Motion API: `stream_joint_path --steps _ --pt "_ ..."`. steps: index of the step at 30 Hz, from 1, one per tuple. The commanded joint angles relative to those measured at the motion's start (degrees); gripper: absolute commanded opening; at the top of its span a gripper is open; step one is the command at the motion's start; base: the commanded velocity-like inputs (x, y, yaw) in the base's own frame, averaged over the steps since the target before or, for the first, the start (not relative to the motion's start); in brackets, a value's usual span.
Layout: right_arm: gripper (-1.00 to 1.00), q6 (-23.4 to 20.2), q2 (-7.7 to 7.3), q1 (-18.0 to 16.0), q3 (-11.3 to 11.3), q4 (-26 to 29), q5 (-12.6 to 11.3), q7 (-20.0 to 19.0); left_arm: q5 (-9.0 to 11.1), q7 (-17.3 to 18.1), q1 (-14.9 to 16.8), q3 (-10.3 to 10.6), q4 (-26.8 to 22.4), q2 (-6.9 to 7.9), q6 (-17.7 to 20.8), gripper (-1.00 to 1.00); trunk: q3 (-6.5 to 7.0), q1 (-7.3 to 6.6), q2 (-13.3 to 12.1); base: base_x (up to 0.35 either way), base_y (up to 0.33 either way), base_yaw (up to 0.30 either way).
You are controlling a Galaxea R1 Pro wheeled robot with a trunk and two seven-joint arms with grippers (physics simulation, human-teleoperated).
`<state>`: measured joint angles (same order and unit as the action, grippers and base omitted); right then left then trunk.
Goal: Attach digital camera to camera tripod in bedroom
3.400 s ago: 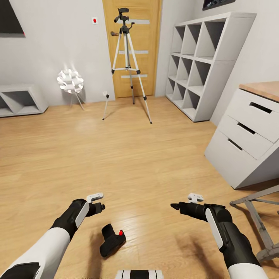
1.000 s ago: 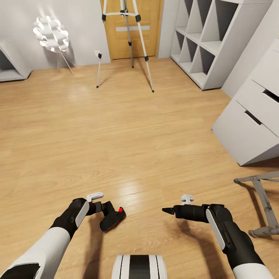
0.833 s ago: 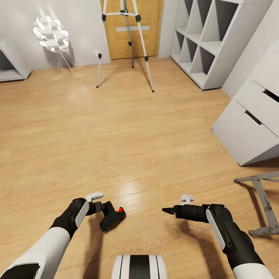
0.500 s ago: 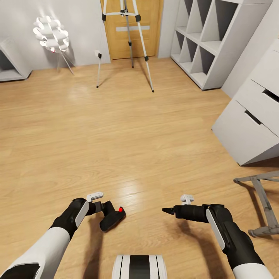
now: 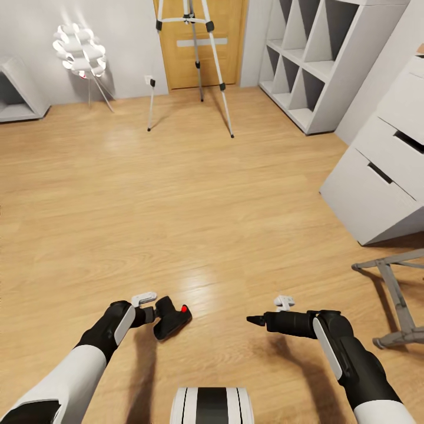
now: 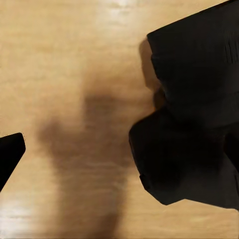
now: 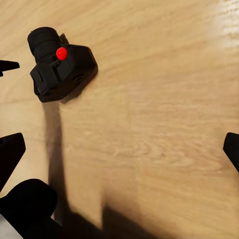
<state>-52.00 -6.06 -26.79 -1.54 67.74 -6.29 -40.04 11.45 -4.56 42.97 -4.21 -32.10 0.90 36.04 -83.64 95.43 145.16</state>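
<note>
The digital camera (image 5: pixel 172 318), black with a red dot on top, lies on the wood floor just in front of my base. My left gripper (image 5: pixel 151 312) is low over the floor with its tip against the camera's lens end. It is open: in the left wrist view one fingertip (image 6: pixel 10 155) stands far from the camera's body (image 6: pixel 194 114), which hides the other finger. My right gripper (image 5: pixel 257 321) hovers open to the camera's right, holding nothing; its wrist view shows the camera (image 7: pixel 62 64) lying free. The camera tripod (image 5: pixel 194 59) stands by the wooden door, its head cut off by the view's top.
A white floor lamp (image 5: pixel 79 48) glows at the far left. The white cube shelf (image 5: pixel 318 53) and a white drawer unit (image 5: pixel 383 171) line the right side. A grey metal frame (image 5: pixel 394 294) lies on the floor near my right arm. Open floor stretches toward the tripod.
The view has shifted a little. The camera now lies slightly farther from my base and is turned, close against the left gripper's tip. Both arms hold their place.
</note>
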Motion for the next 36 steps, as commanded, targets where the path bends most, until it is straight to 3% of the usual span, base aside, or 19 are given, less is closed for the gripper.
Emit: stream_joint_path --steps 1,10,34,36 --pt "1.00 -0.48 0.00 -0.02 -0.04 0.02 -0.56 0.22 0.61 -0.45 0.00 0.01 -0.10 -0.03 0.31 1.00 -0.04 -0.01 0.02 -0.094 0.048 0.000" --pt "1.00 -0.47 0.00 -0.02 -0.04 0.02 -0.56 0.26 0.59 -0.45 0.00 0.08 -0.13 -0.10 0.50 1.00 -0.04 -0.01 0.02 -0.131 0.072 0.000" --pt "1.00 -0.39 0.06 -0.02 -0.04 0.02 -0.56 0.31 0.61 -0.45 0.00 0.08 -0.07 -0.52 0.58 1.00 -0.04 -0.01 0.02 -0.006 0.003 0.000" --pt "1.00 -0.39 0.04 -0.02 -0.04 0.02 -0.56 0.31 0.62 -0.45 0.00 0.08 -0.07 -0.54 0.60 1.00 -0.48 0.04 0.04 0.000 0.000 0.000"
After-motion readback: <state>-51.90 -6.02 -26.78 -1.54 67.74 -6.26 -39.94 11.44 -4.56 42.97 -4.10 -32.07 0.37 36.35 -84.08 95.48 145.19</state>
